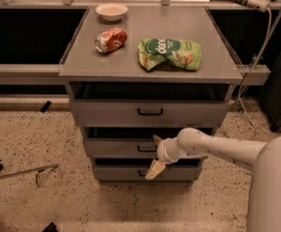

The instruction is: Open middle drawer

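Our gripper (155,154) is at the middle drawer (112,148), fingers spread above and below its handle (145,150). If we close off-centre, we may slip off when pulling.

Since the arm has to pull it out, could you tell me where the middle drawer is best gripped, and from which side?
Grip the black bar handle centred on the middle drawer, coming straight from the front. The front is flat and the horizontal bar is its only hold, so one finger above and one below fits. The gripper sits at it, open.
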Action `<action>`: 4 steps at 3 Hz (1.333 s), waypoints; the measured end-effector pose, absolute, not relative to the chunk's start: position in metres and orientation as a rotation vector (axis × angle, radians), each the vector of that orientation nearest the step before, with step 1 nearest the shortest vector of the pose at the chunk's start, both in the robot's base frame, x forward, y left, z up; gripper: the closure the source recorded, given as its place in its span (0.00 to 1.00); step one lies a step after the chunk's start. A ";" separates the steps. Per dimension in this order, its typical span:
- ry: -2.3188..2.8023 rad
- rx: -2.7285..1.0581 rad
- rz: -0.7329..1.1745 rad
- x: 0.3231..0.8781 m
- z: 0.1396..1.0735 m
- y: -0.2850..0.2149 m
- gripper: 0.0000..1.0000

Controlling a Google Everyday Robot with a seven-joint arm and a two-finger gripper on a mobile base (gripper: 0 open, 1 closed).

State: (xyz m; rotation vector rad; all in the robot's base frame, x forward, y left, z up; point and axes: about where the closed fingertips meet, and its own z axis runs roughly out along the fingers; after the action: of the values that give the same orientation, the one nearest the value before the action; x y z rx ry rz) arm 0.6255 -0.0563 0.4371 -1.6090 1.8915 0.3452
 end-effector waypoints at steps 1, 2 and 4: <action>1.886 -1.609 0.309 0.630 0.440 -0.058 0.00; 1.885 -1.612 0.253 0.640 0.442 -0.063 0.00; 1.939 -1.621 0.263 0.652 0.419 -0.074 0.00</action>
State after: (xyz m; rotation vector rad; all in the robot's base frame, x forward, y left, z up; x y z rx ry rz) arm 0.6519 -0.0742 0.4194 -1.6206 1.9394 0.2626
